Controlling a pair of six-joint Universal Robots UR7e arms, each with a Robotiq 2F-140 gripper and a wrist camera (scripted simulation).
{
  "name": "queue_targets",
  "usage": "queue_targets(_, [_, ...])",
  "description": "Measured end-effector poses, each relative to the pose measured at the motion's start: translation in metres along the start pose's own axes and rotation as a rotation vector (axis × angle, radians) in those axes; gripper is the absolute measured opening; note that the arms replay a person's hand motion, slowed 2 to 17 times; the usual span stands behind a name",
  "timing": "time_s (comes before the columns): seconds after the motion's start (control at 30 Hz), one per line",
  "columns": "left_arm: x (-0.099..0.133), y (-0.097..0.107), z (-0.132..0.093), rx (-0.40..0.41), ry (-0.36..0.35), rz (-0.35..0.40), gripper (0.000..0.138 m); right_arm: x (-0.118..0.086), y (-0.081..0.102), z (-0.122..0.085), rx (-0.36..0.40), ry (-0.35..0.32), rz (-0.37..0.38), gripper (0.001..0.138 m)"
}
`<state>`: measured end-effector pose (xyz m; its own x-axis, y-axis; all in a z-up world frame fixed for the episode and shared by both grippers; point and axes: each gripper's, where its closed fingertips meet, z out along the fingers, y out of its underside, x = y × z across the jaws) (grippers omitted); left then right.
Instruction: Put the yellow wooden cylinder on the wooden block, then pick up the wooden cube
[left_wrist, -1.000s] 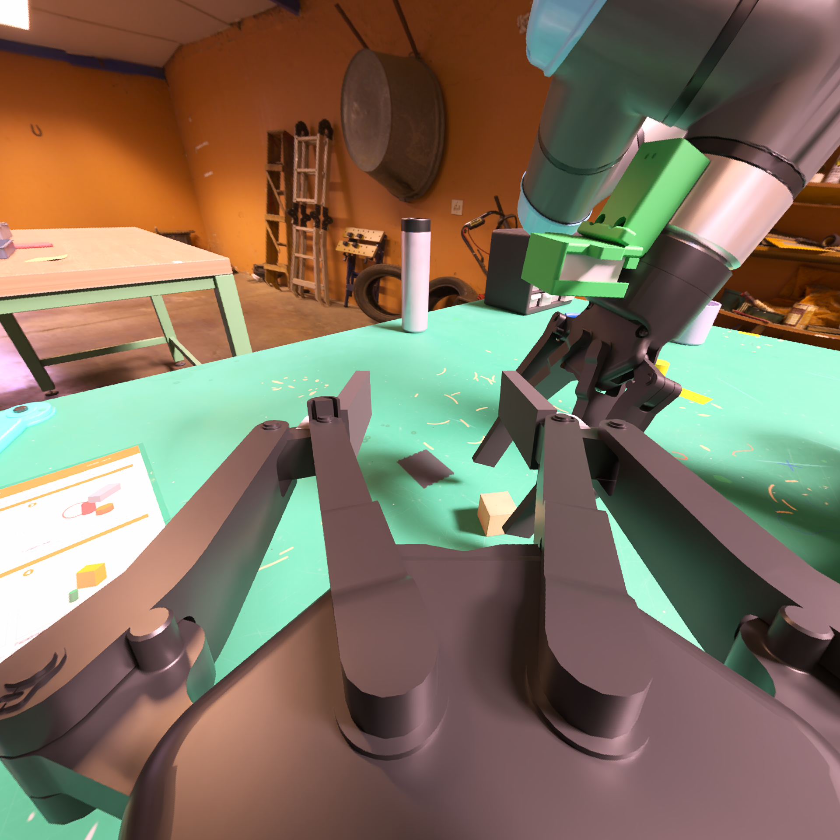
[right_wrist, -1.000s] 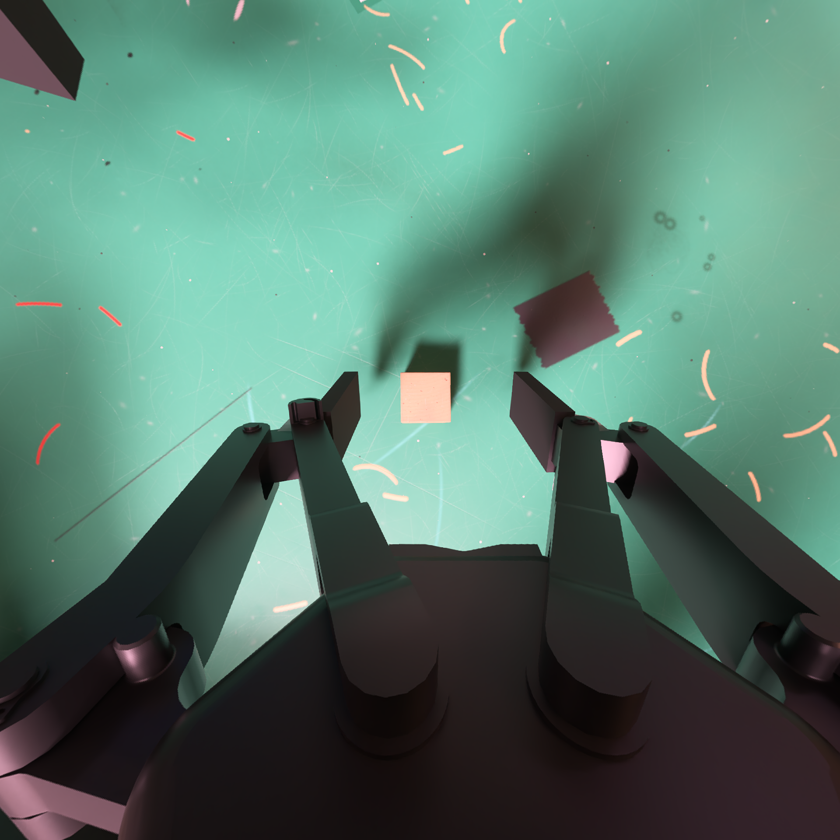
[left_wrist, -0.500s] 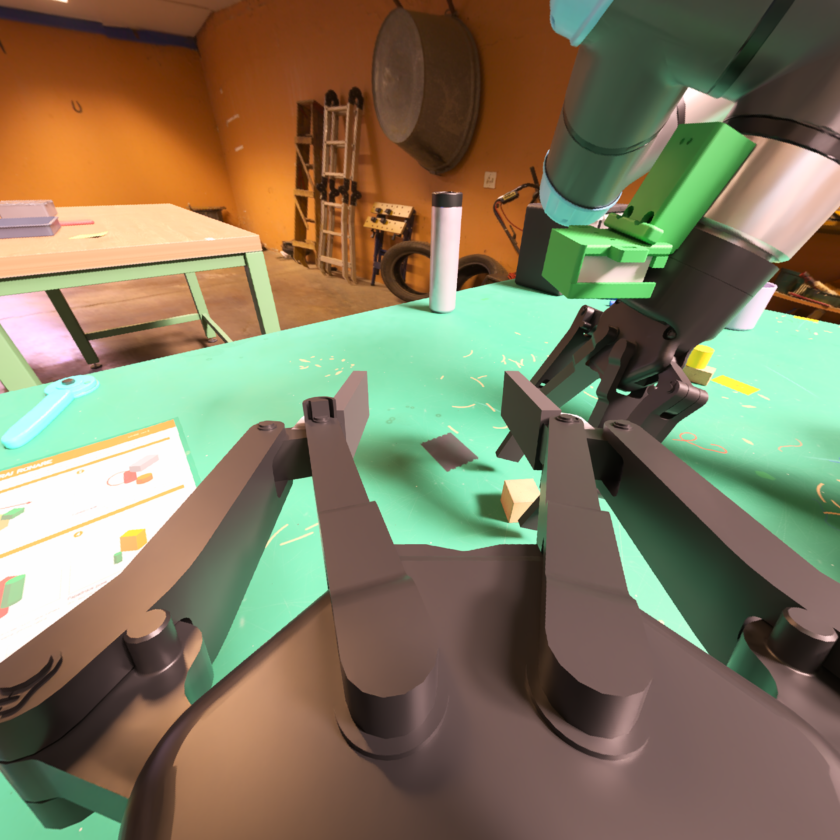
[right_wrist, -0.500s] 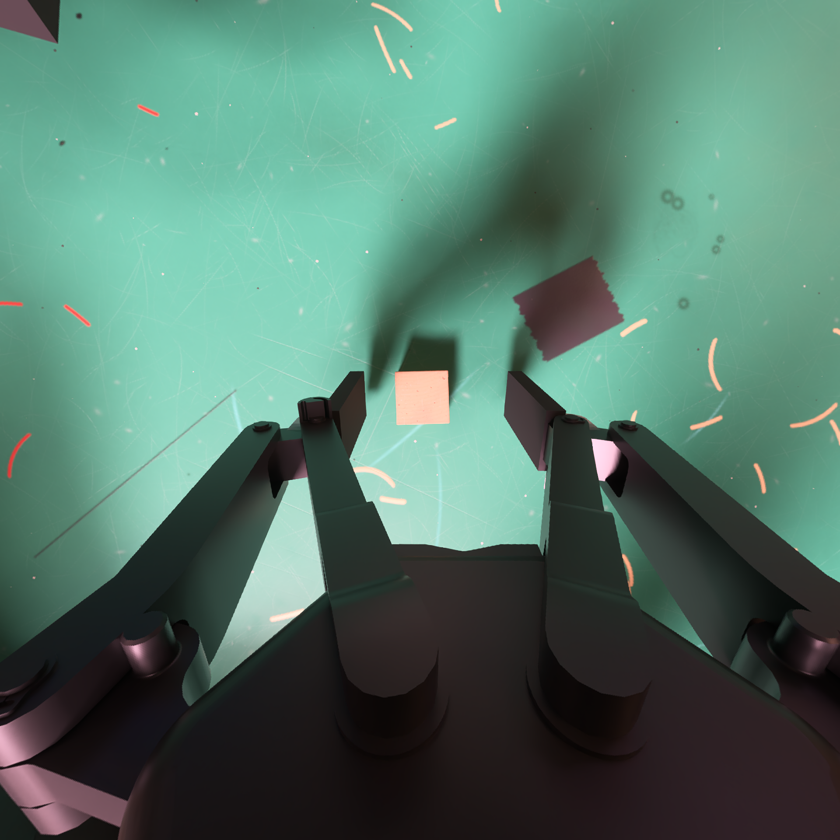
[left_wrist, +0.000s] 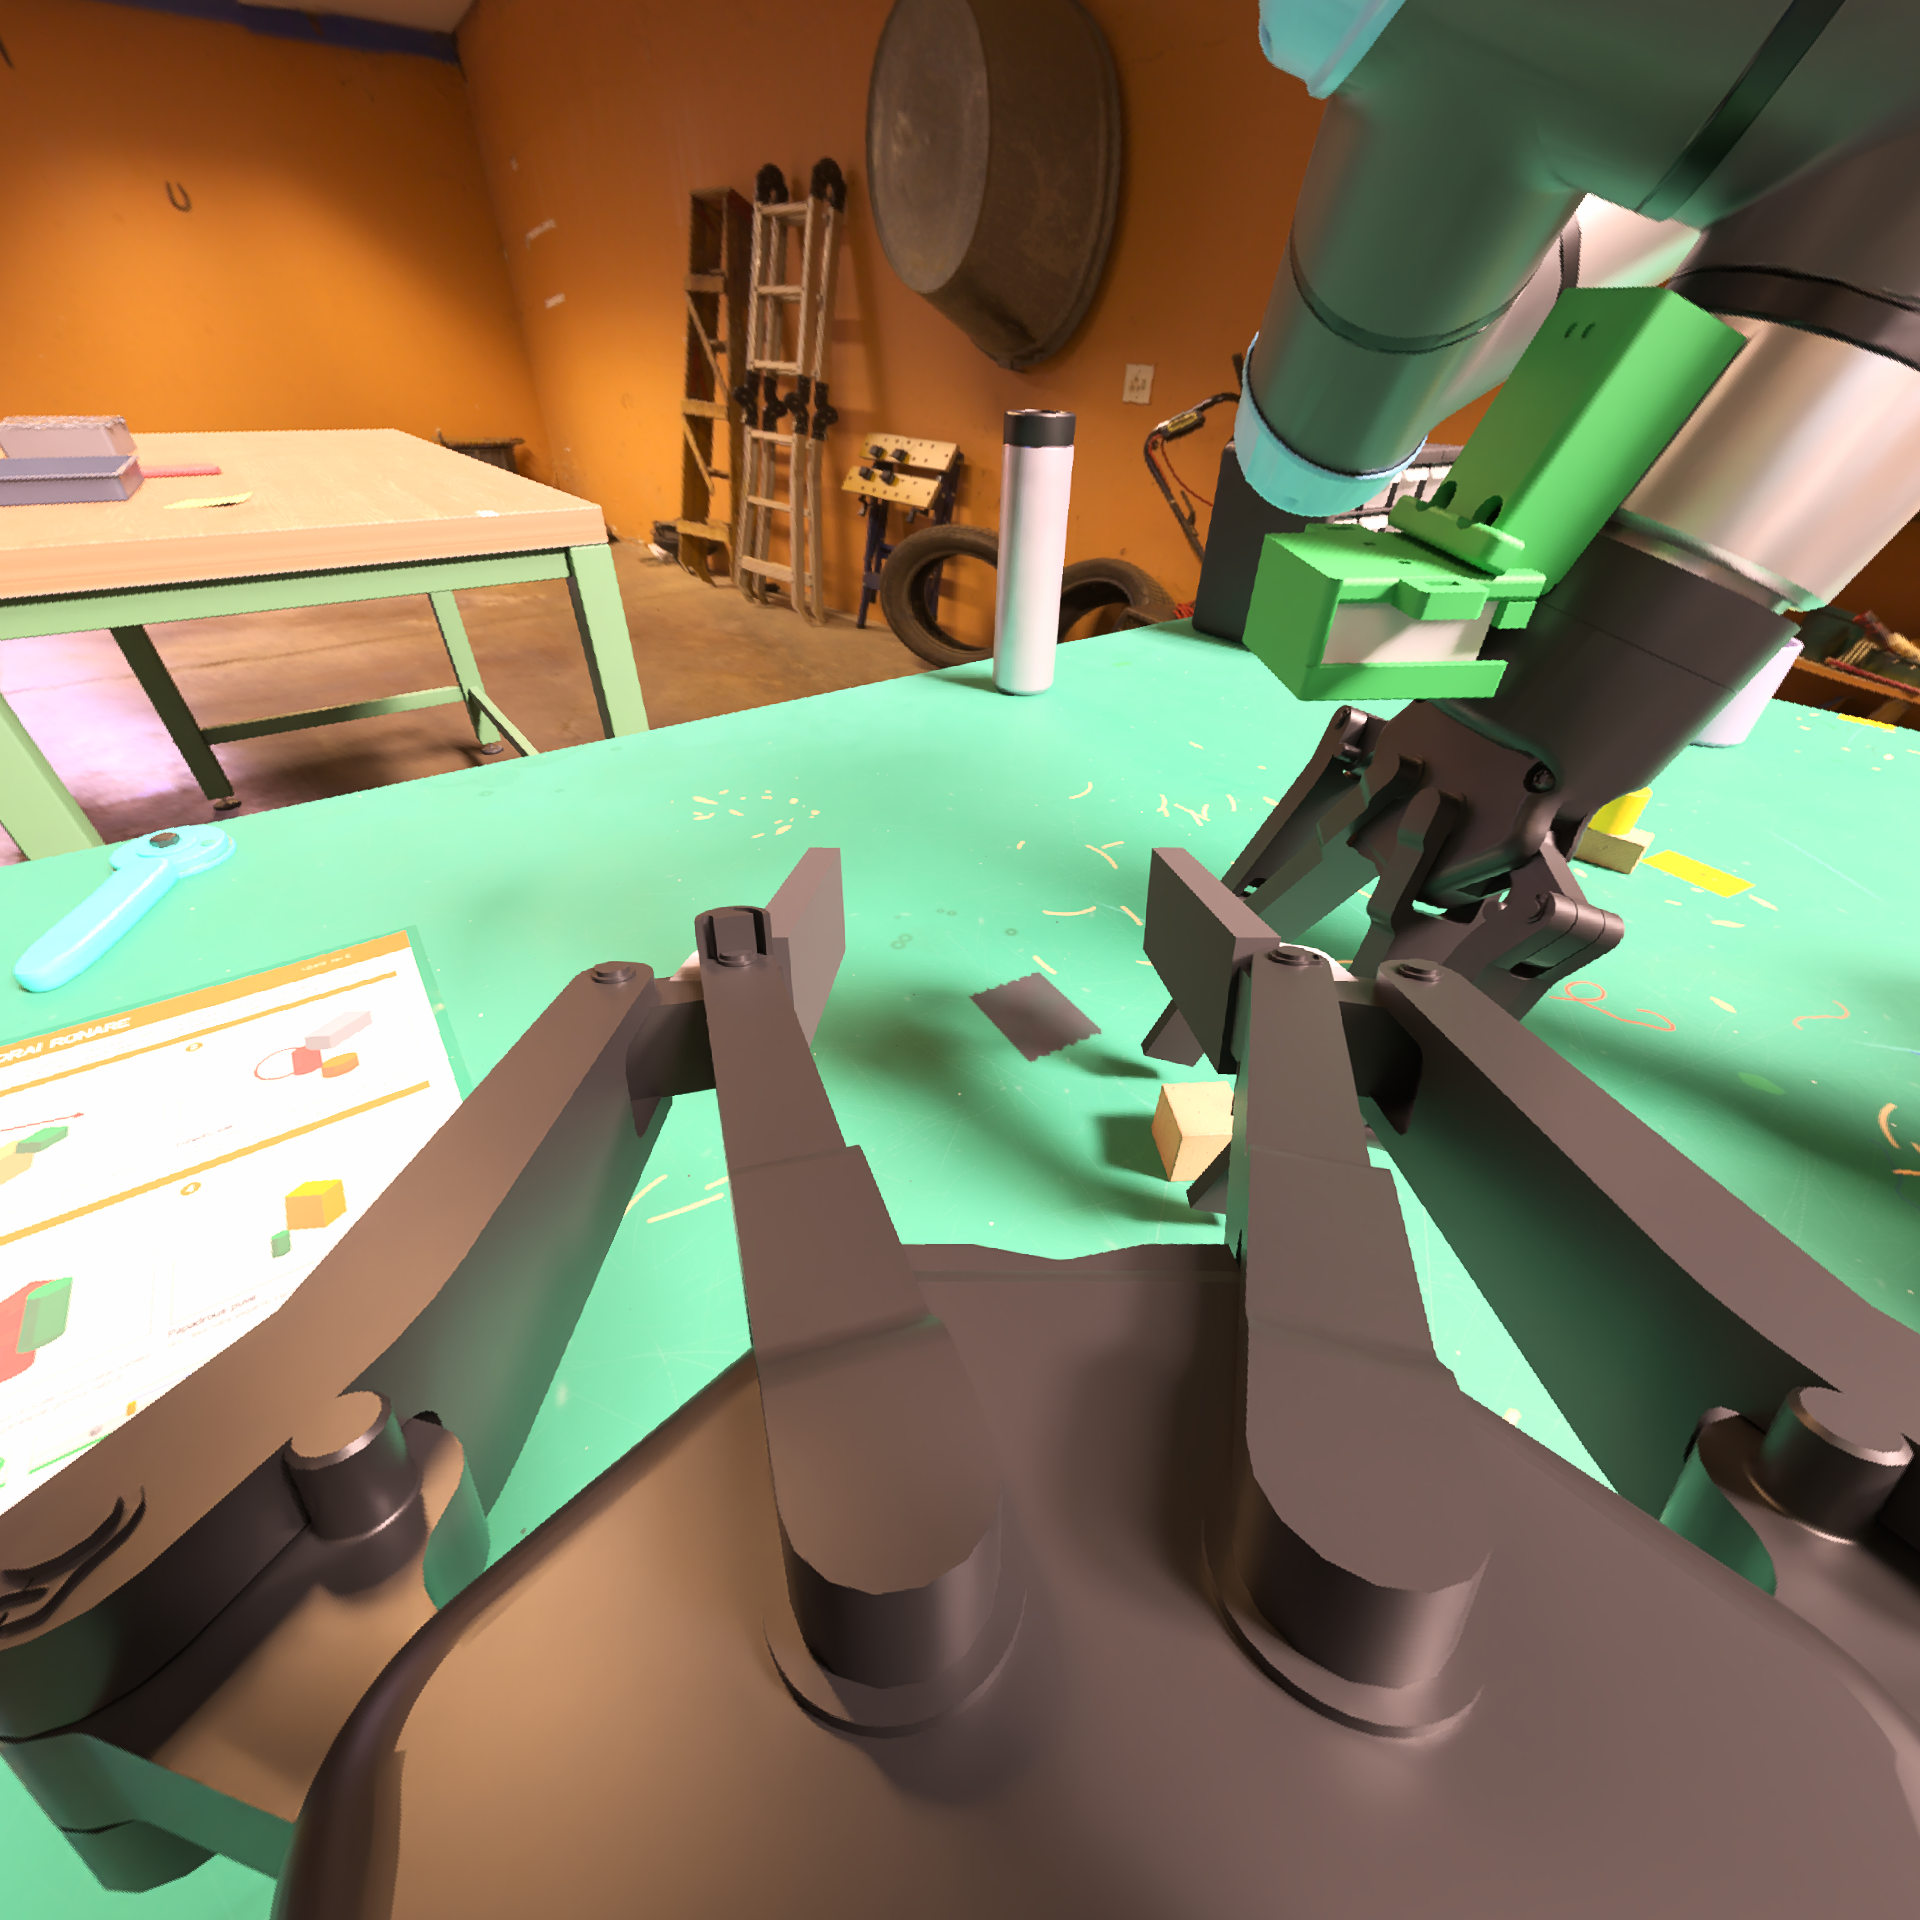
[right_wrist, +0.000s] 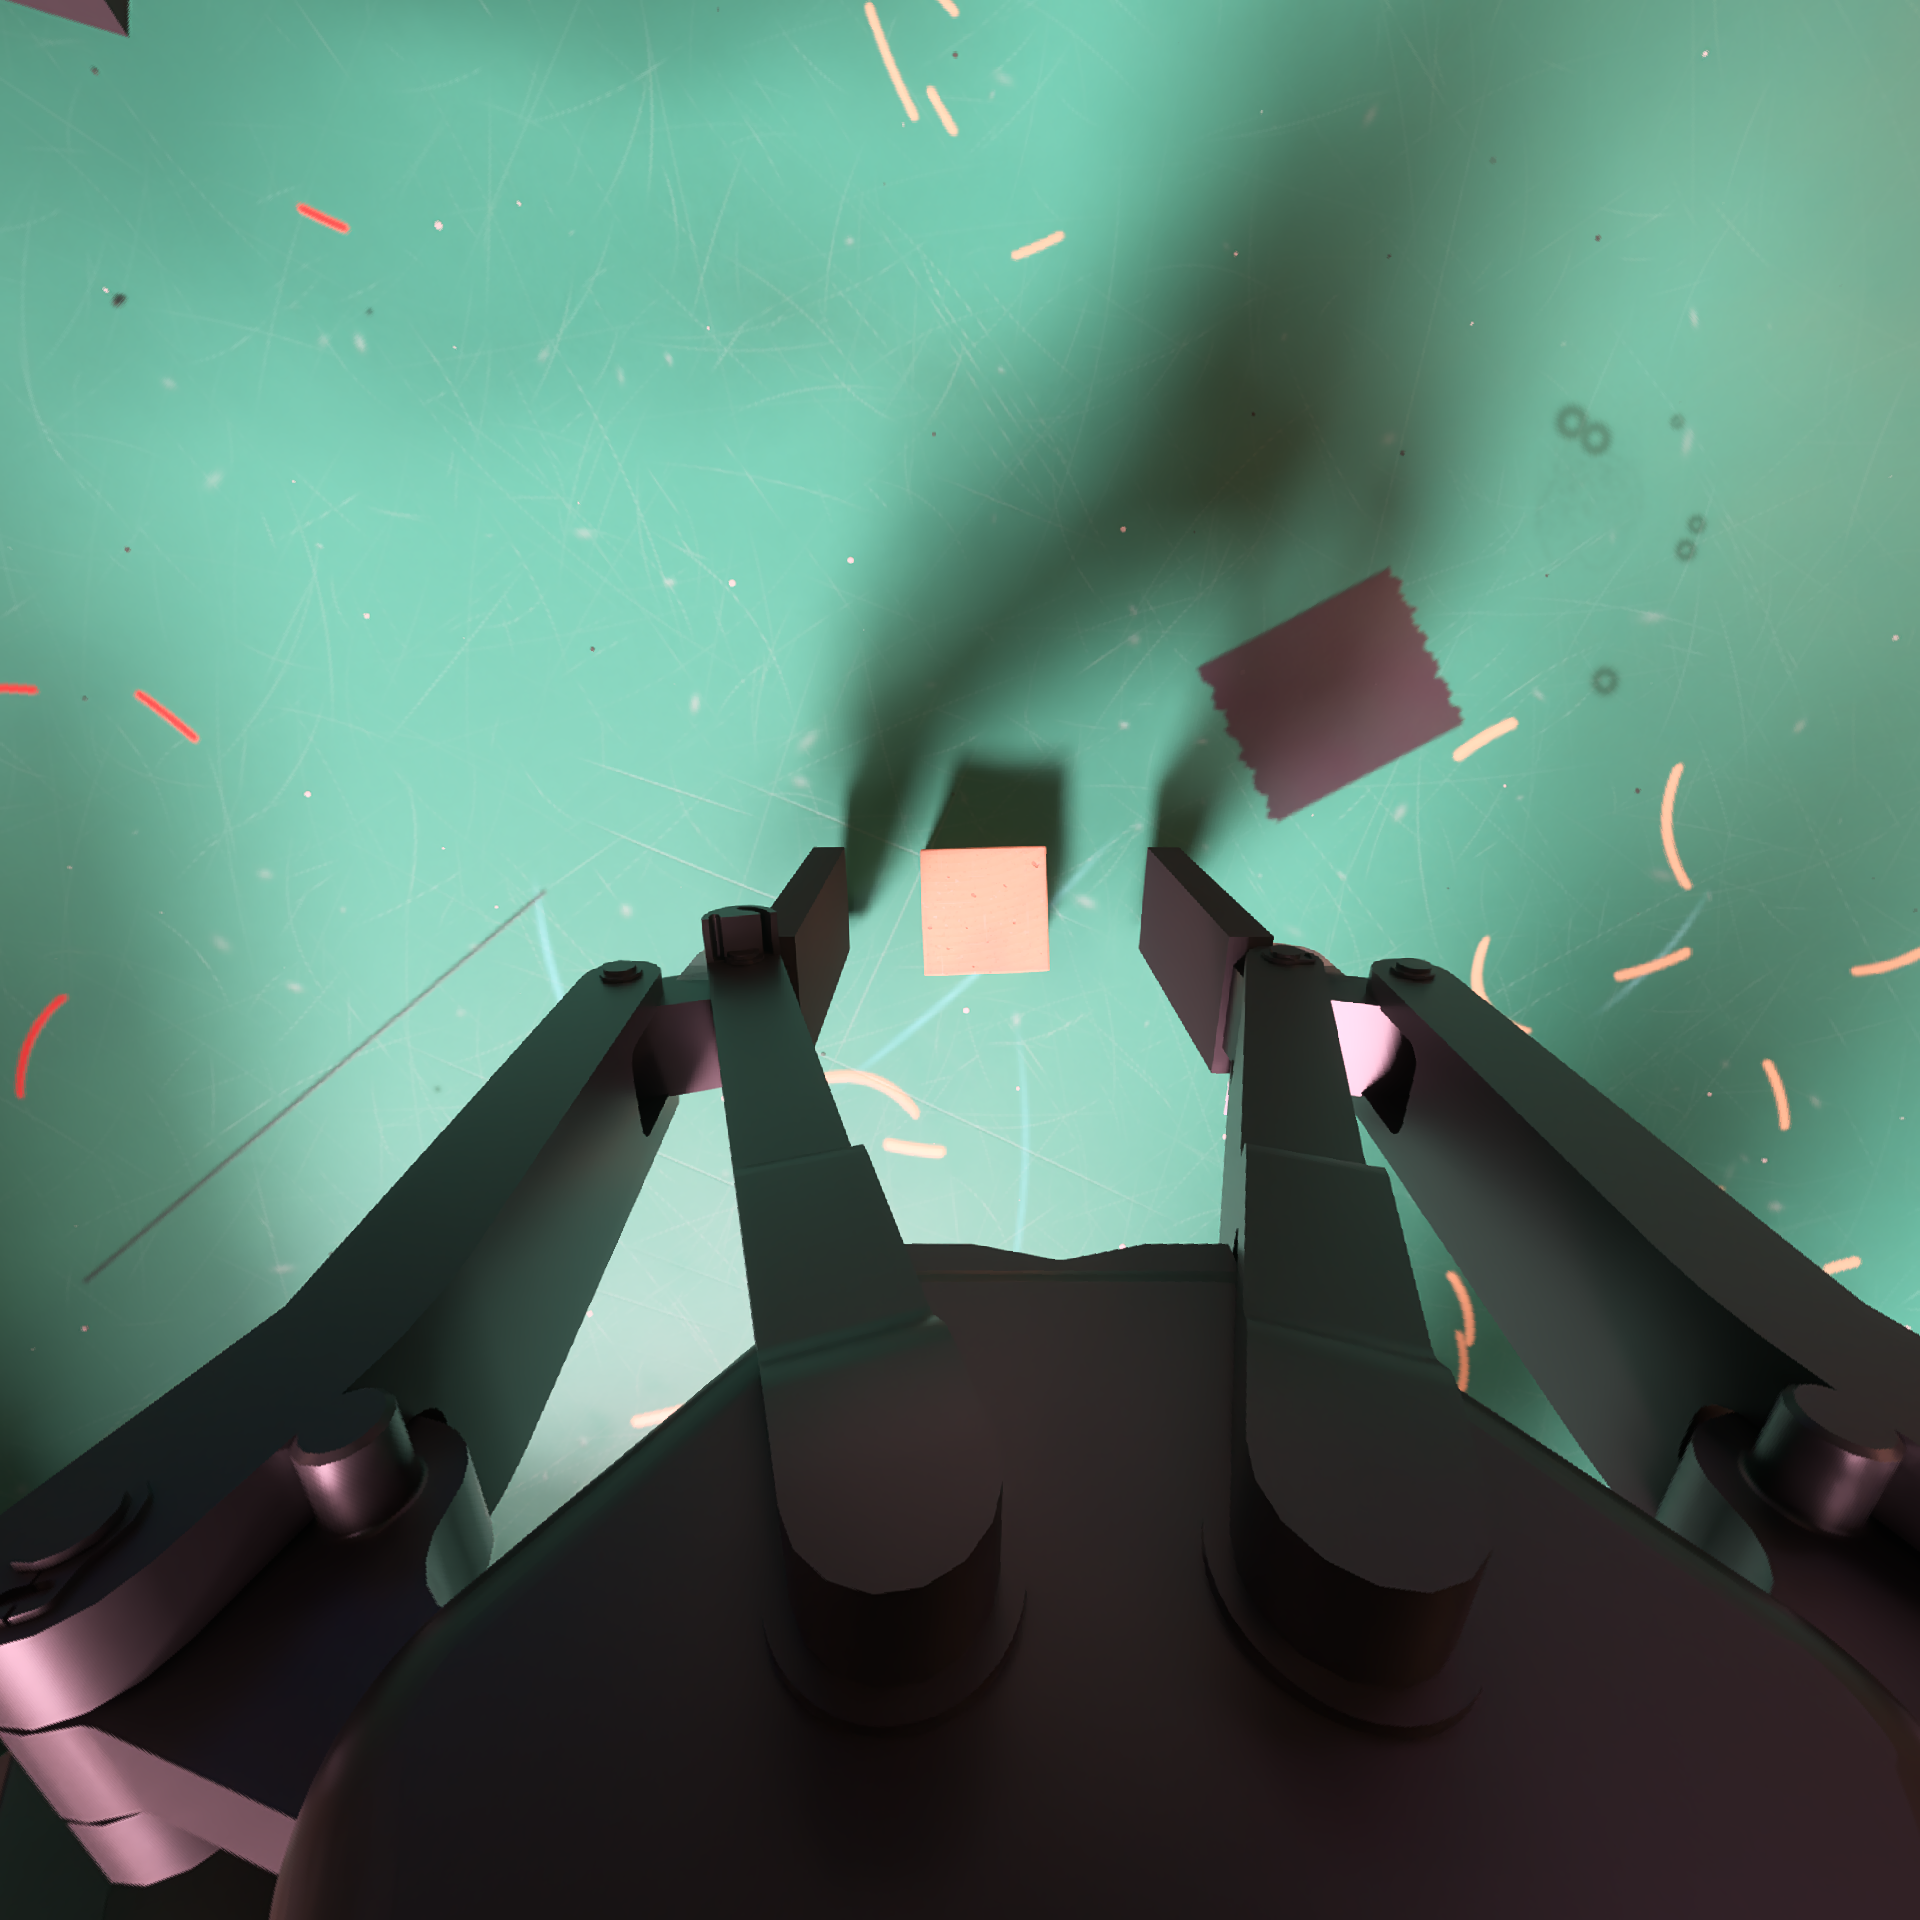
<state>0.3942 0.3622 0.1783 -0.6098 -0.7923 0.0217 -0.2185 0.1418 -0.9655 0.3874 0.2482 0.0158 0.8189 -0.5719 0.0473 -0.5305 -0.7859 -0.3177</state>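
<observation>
The small wooden cube (right_wrist: 984, 910) lies on the green table, directly between the fingers of my right gripper (right_wrist: 997, 889). That gripper is open, points straight down and straddles the cube without touching it. In the left wrist view the cube (left_wrist: 1188, 1127) is partly hidden behind my left gripper's right finger, with the right arm (left_wrist: 1621, 665) standing over it. My left gripper (left_wrist: 1003, 925) is open and empty, held above the table to the left of the cube. The yellow cylinder (left_wrist: 1623, 810) rests on the wooden block (left_wrist: 1610, 850) at the far right, mostly hidden behind the right gripper.
A dark tape patch (left_wrist: 1034, 1013) lies just beyond the cube and also shows in the right wrist view (right_wrist: 1330, 691). A white bottle (left_wrist: 1029, 551) stands at the table's far edge. A printed sheet (left_wrist: 187, 1143) and a blue tool (left_wrist: 114, 914) lie at the left. A yellow tape patch (left_wrist: 1699, 873) lies at the right.
My right gripper has come down closer to the cube, which now sits level with its fingertips. My left gripper has swung, so more of the table's left side shows.
</observation>
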Motion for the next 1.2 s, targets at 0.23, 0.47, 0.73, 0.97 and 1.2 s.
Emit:
queue_targets(0.23, [0.001, 0.001, 0.0, -0.011, 0.003, 0.012, 0.077, 0.0, 0.0, 0.001, -0.009, 0.023, -0.013, 0.072])
queue_targets(0.47, [0.002, 0.002, 0.0, -0.016, 0.005, 0.02, 0.077, -0.002, 0.0, -0.001, -0.01, 0.017, -0.031, 0.046])
queue_targets(0.73, [0.004, 0.002, 0.0, -0.019, 0.009, 0.023, 0.077, -0.003, 0.001, -0.002, -0.002, 0.01, -0.042, 0.031])
queue_targets(0.97, [0.005, 0.002, 0.0, -0.024, 0.009, 0.029, 0.077, 0.004, 0.01, -0.005, -0.019, 0.03, -0.049, 0.031])
queue_targets(1.2, [0.006, 0.003, 0.001, -0.025, 0.013, 0.029, 0.076, 0.012, 0.024, -0.018, -0.014, 0.03, -0.039, 0.031])
